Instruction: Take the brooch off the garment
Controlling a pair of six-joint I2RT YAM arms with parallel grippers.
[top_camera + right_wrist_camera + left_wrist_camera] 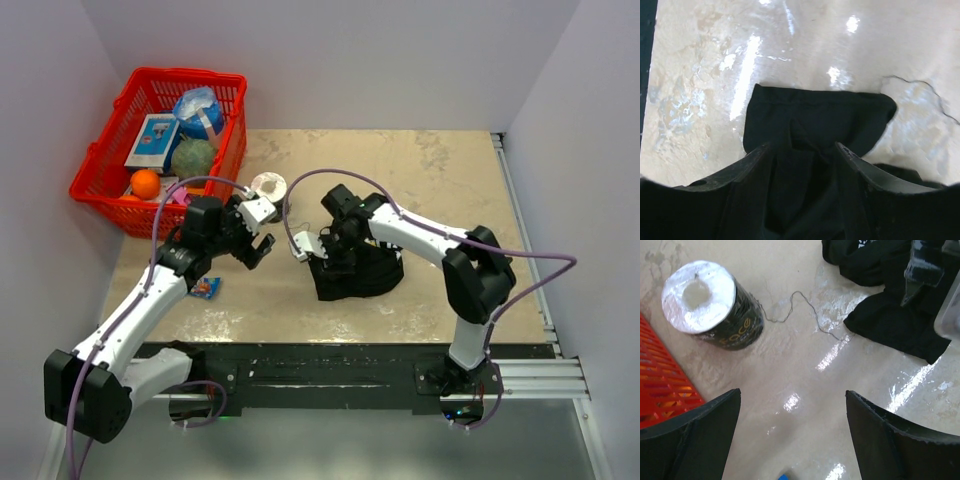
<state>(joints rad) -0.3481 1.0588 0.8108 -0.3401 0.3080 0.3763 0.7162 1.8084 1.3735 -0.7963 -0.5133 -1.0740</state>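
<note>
Beige bench (pixel 450 180) carried the crumpled black garment (pixel 365 275) near its centre. Left claw (pixel 792 400) hung wide beside it; right claw (pixel 802 147) straddled its fold, whether gripping I could not tell.

1. The left arm (pixel 150 300) is made of smooth white tubes joined by chunky black joints, with a large black housing at its near end.
2. The right arm (pixel 420 232) is built the same: white tubes and black joints.
3. A thin lilac cable (pixel 190 182) runs along the left arm, and a second lilac cable (pixel 540 262) along the right arm.
4. The left gripper (pixel 792 395) has two broad, matt black fingers (pixel 695 435) with rough inner edges. A white block (pixel 262 209) sits behind it.
5. The right gripper (pixel 802 147) has curved black fingers (pixel 740 175) with a slight sheen.
6. Both arms are bolted to a black base plate (pixel 330 375).
</note>
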